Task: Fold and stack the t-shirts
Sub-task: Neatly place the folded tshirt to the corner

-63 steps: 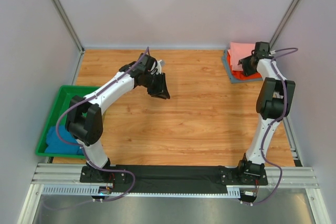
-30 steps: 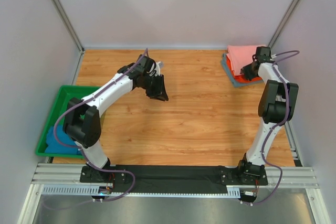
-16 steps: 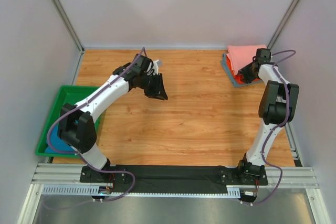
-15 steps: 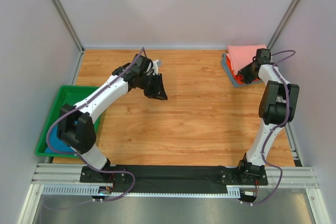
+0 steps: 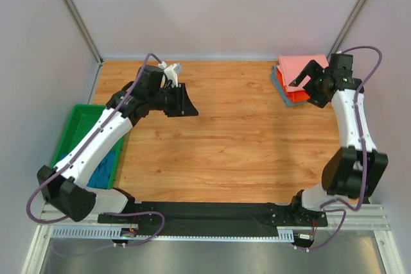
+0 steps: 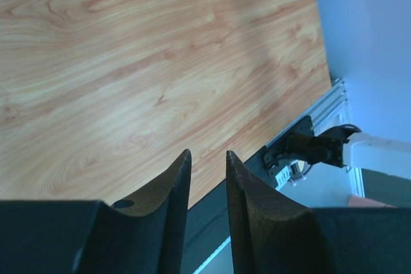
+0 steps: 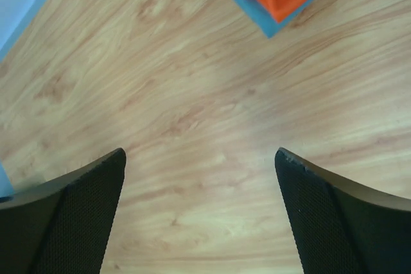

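**Three folded tees stacked in the far right corner, both hands empty**

The salmon-pink cloth t-shirt (image 5: 298, 65) lies folded on top of a stack at the far right corner of the wooden counter (image 5: 244, 139). Beneath it are a bright orange-red t-shirt (image 5: 296, 95) and, at the bottom, a grey-blue t-shirt (image 5: 276, 81). The right hand (image 7: 200, 153) hovers near the stack's near edge, above bare wood. Its fingers are spread wide with nothing between them. The left hand (image 6: 207, 153) hangs over the far left-centre of the counter, well apart from the stack. Its fingers are almost together, with a narrow slit between them, and they hold nothing. A teal-blue t-shirt (image 5: 106, 167) lies in the green plastic bin (image 5: 83, 123) at the counter's left edge, partly hidden by the left arm.
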